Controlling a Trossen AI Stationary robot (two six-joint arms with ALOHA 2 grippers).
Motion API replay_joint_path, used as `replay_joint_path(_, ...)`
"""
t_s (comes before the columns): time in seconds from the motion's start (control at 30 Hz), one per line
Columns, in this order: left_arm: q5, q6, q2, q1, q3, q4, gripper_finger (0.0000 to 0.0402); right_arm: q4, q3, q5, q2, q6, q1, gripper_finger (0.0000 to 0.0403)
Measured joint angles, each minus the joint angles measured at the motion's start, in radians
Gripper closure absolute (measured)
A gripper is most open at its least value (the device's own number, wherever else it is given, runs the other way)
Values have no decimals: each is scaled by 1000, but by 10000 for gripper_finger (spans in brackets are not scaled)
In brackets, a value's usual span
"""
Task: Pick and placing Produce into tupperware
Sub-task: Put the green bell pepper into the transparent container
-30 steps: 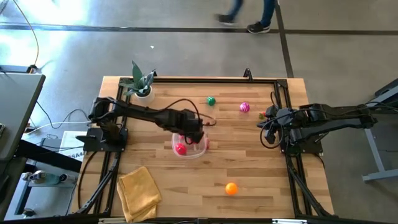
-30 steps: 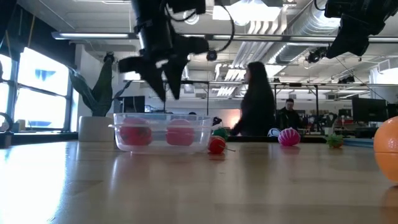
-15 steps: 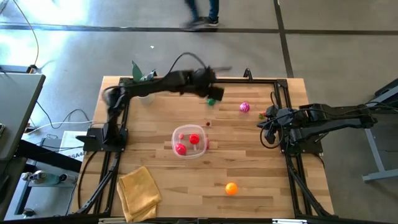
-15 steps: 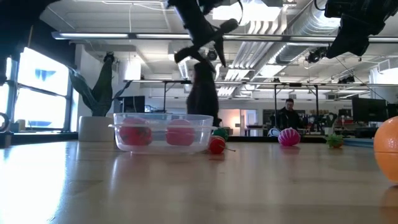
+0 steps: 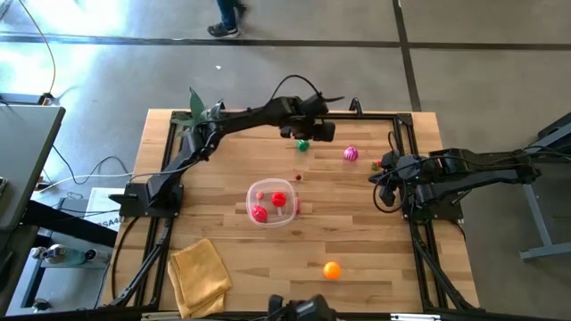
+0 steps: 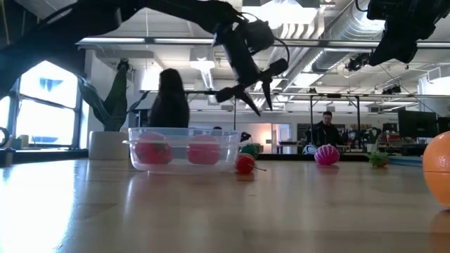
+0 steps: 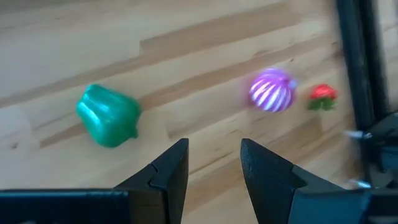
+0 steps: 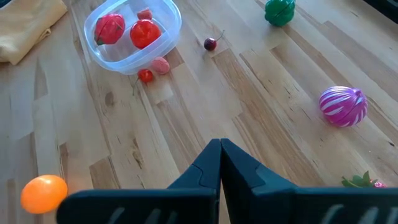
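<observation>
Fingers of the left gripper hang partly spread and empty over the table's far edge; the green toy pepper lies just nearside. Right gripper: pressed together, waiting right. Round clear plastic tub holds three reddish pieces; striped magenta ball and orange ball remain outside.

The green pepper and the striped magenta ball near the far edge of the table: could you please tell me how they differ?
The green pepper is plain green and lumpy with lobes; the striped magenta ball is rounder, with pale stripes. The green pepper lies closer to the open, empty left gripper, which hangs over the wood between them; the striped magenta ball lies farther toward the right arm's side. Both rest on the bare table, outside the tupperware.
</observation>
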Motion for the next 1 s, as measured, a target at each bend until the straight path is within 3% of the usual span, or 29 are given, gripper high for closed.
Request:
replay_joint_path(0.33,-10,26,6,44,-31,-118,266,0,0,0,0,0,0,402)
replay_joint_path(0.73,63,1,103,51,-32,-29,266,0,0,0,0,0,0,402)
replay_joint_path(1.0,33,-72,112,51,-32,-29,266,0,0,0,0,0,0,402)
